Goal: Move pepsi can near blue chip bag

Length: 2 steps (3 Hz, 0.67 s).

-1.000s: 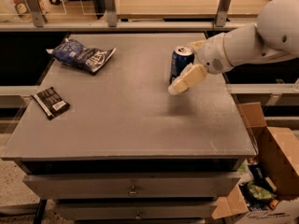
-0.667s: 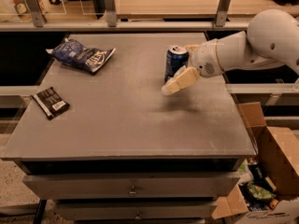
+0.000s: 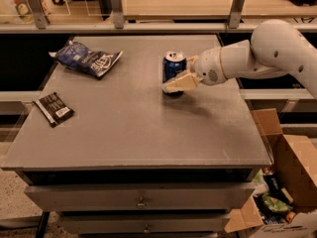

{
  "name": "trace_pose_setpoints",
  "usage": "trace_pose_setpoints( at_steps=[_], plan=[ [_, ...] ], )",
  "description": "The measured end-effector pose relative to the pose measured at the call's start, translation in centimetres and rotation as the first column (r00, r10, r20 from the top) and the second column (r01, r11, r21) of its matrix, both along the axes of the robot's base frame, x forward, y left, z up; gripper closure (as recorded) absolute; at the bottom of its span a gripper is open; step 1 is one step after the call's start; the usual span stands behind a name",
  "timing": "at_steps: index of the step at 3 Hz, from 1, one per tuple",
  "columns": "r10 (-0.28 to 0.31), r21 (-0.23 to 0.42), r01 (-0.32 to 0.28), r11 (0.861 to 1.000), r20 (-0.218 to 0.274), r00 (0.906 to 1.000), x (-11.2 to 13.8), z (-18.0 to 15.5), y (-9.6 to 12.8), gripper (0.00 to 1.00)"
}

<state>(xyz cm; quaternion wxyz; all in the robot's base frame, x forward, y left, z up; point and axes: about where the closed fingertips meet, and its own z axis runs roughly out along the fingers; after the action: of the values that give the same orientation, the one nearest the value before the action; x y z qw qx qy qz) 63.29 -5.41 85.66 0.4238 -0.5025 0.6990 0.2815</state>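
Observation:
The pepsi can (image 3: 173,66), dark blue with a silver top, stands upright right of the middle of the grey table (image 3: 133,118). My gripper (image 3: 178,78) comes in from the right on a white arm and is closing on the can, with one cream finger (image 3: 177,84) across its lower front. The blue chip bag (image 3: 88,59), wrinkly with white lettering, lies at the table's far left, well apart from the can.
A small flat black packet (image 3: 54,108) with a white label lies near the left edge. An open cardboard box (image 3: 285,182) with items stands on the floor at the right. A wooden shelf with rails (image 3: 173,4) runs behind the table.
The gripper and the pepsi can have moved left across the table, toward the chip bag. The bag and the black packet have not moved.

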Motion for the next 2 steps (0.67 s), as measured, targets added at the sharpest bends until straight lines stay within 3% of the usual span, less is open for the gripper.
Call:
trace_pose_setpoints(
  at_steps=[2],
  plan=[
    [0.033,0.035,-0.033,0.999,-0.005,0.9994,0.34,1.16,1.33,0.88]
  ],
)
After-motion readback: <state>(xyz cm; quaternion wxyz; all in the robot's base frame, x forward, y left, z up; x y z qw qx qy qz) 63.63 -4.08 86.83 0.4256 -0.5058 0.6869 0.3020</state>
